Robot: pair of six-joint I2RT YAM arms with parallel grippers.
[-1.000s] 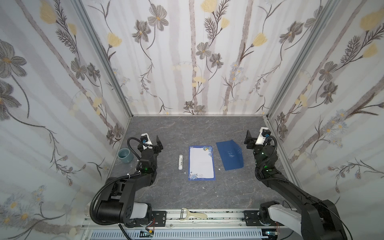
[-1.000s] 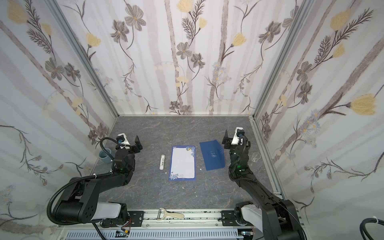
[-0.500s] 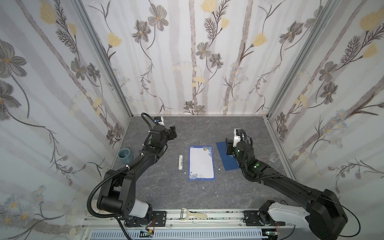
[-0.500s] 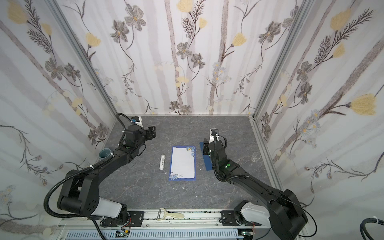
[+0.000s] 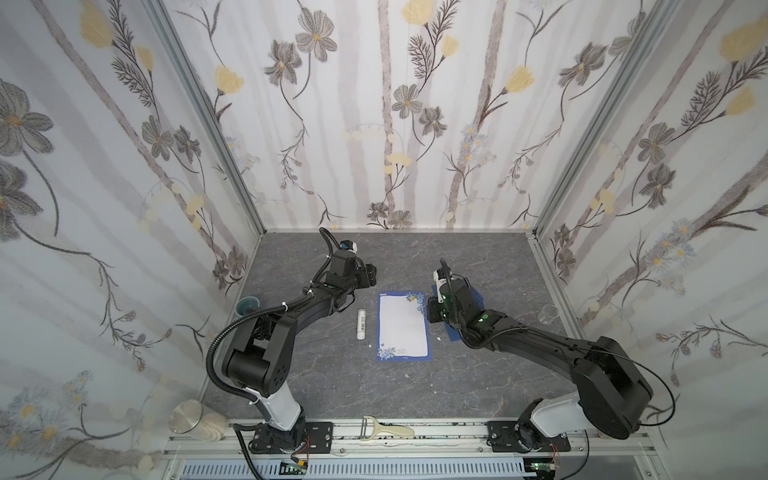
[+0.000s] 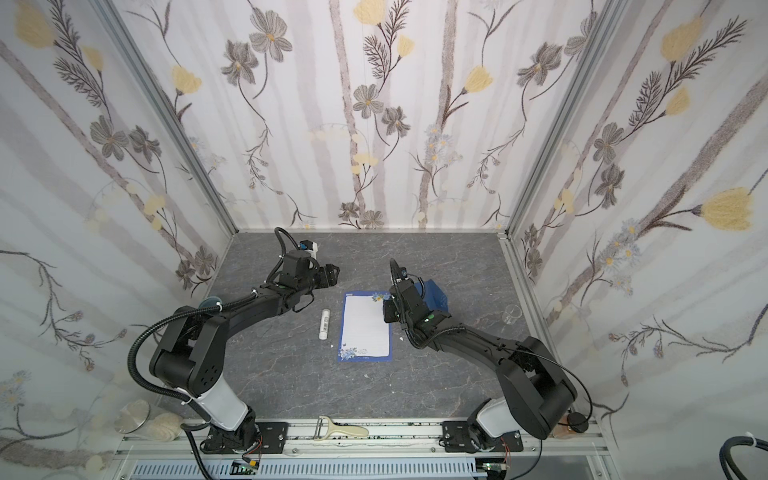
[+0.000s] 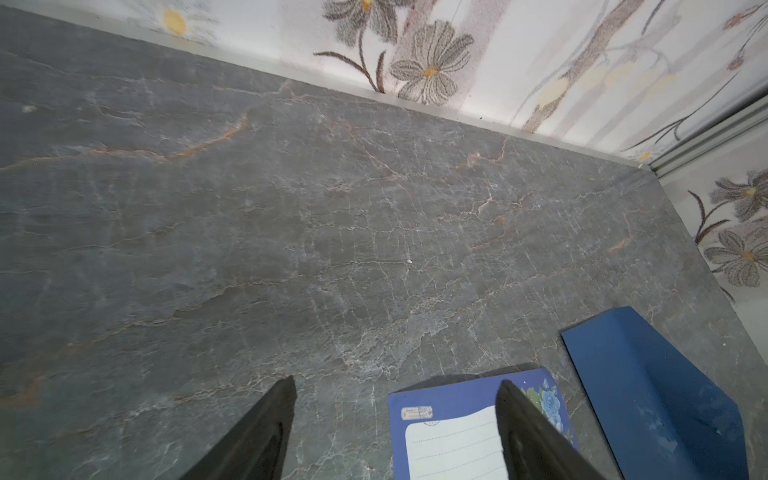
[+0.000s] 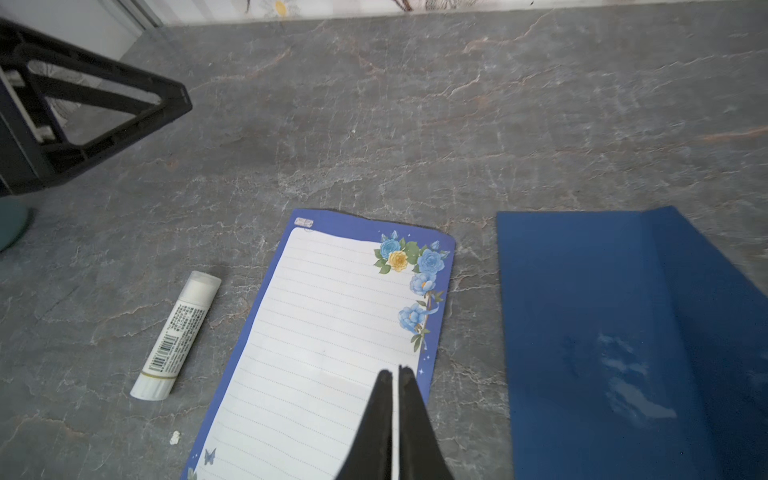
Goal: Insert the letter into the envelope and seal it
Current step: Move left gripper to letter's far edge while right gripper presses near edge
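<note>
The letter (image 5: 402, 326) (image 6: 365, 328) lies flat and face up at mid-table, lined white with a blue border and flower corners. Right of it lies the navy envelope (image 6: 436, 297) (image 8: 602, 332), flap unfolded, largely hidden by my right arm in both top views. My right gripper (image 8: 392, 372) (image 5: 430, 309) is shut with nothing between its fingers, tips over the letter's (image 8: 332, 332) right edge. My left gripper (image 7: 397, 382) (image 5: 374, 274) is open and empty, hovering at the letter's (image 7: 453, 440) far end, one finger over its flowered corner. The envelope (image 7: 656, 395) shows beyond.
A white glue stick (image 5: 361, 325) (image 8: 176, 338) lies just left of the letter. A teal cup (image 5: 248, 305) stands by the left wall and a clear cup (image 5: 549, 312) by the right wall. A peeler (image 5: 384, 430) lies on the front rail, a jar (image 5: 187, 419) at the front left.
Both arms swung in from the side walls to the letter. My right gripper went from open to shut and came over the letter's right edge. My left gripper stayed open.
</note>
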